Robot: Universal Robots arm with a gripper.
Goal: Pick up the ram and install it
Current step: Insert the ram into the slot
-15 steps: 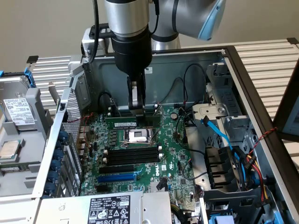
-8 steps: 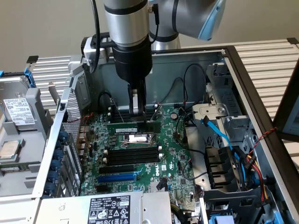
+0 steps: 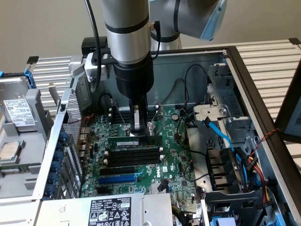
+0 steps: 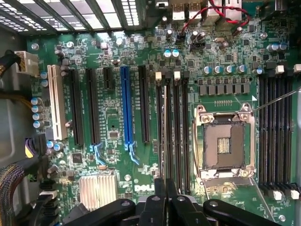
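With my hand (image 3: 137,129) pinched narrow over the middle of the ram (image 3: 127,141) at frame centre, lopsided pressure could leave it half-seated on the motherboard (image 3: 178,157).

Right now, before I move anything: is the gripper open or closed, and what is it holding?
The gripper: closed, holding the ram, which is held edge-down above the motherboard.

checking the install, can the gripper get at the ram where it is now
Probably yes: the gripper is down right on the ram and looks shut on its top edge, where it hangs above the board beside the black slots. Nothing lies between them.
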